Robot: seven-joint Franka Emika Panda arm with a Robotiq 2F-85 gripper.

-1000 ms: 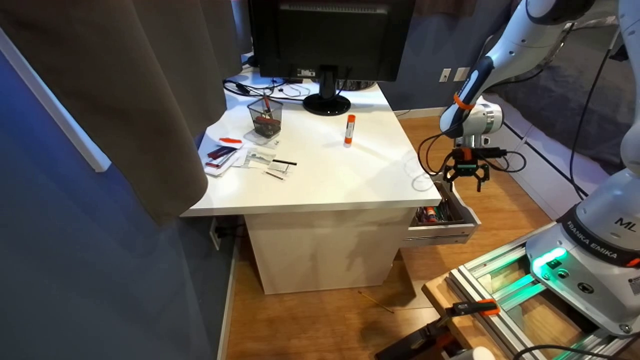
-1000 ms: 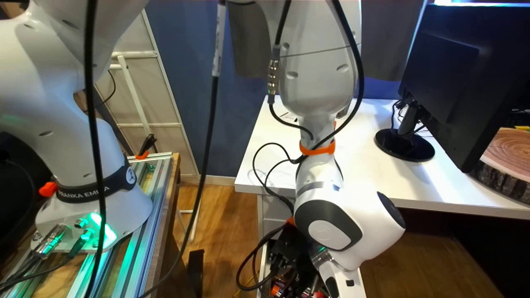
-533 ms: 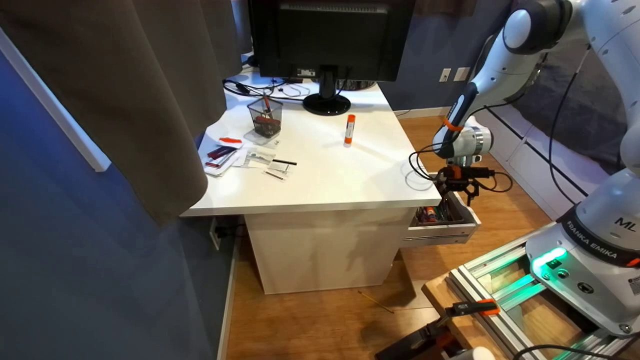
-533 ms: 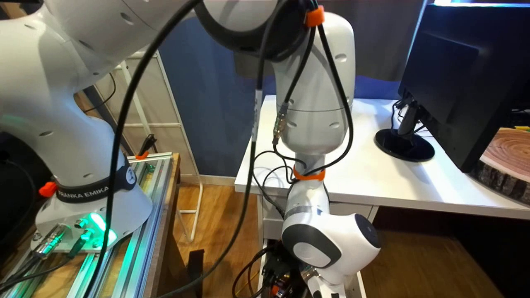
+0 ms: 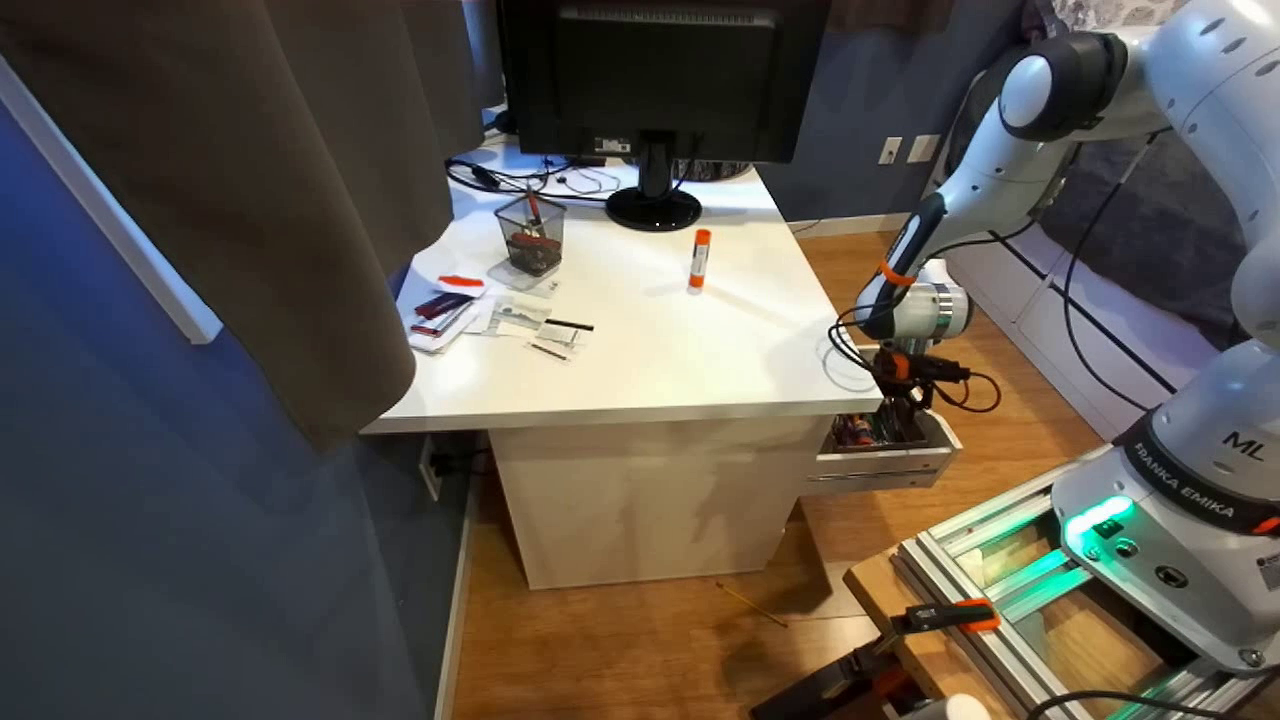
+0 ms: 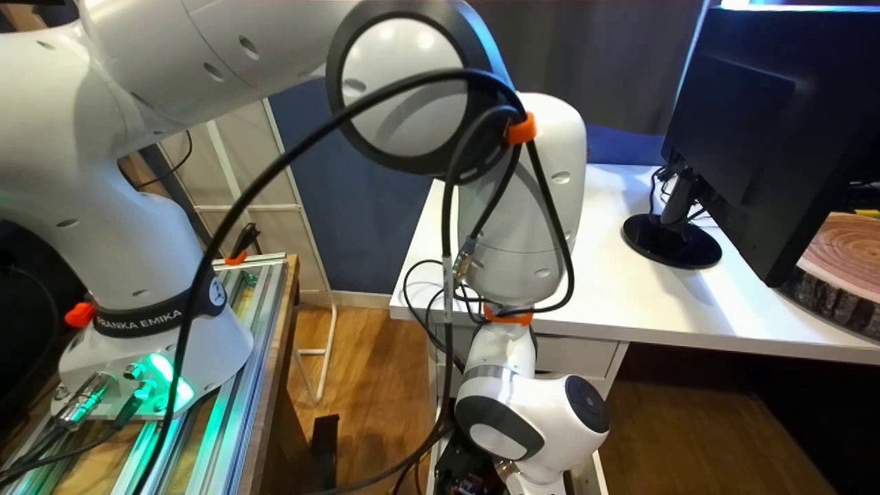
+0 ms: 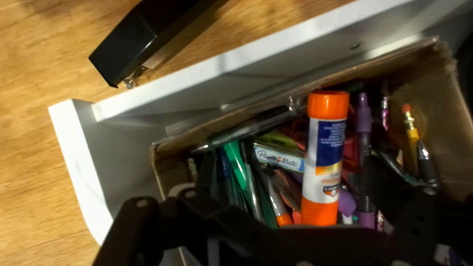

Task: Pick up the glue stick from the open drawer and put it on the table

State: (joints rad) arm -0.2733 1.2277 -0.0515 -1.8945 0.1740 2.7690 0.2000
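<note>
A dark brown curtain (image 5: 250,200) is hanging, in an exterior view, across part of the left edge of the table (image 5: 640,380). Loose cards (image 5: 443,305) and papers (image 5: 515,315) are lying near the table's left edge, while black cables (image 5: 485,178) are coiling at its far left corner. Farther in on the table's left half, a mesh pen cup (image 5: 531,240) is standing, holding a few things too small to make out. A black monitor (image 5: 665,85) is standing at the table's far end. An upright glue stick (image 5: 699,262), orange at both ends, is standing on the table, right of its middle, and a thin yellow stick (image 5: 752,604) is lying on the floor (image 5: 620,650) in front of the table. The open drawer (image 5: 885,463) is jutting out below the table's right edge, close to the front corner, and is holding a cardboard box (image 7: 449,147) full of pens (image 7: 244,129). The task's glue stick (image 7: 325,159), orange-ended with a white and blue label, is lying on top of those pens, lower than the table's top. The gripper (image 7: 293,160) is hanging just past the table's right edge, at the drawer, and its fingers (image 7: 384,192) are standing apart; in the wrist view the glue stick is showing between them, and the view is leaving it unclear whether either one is touching it. Farther right of the table, the robot arm (image 5: 1000,180) is arching above its base (image 5: 1150,510), which is resting on a metal frame (image 5: 1025,665).
</note>
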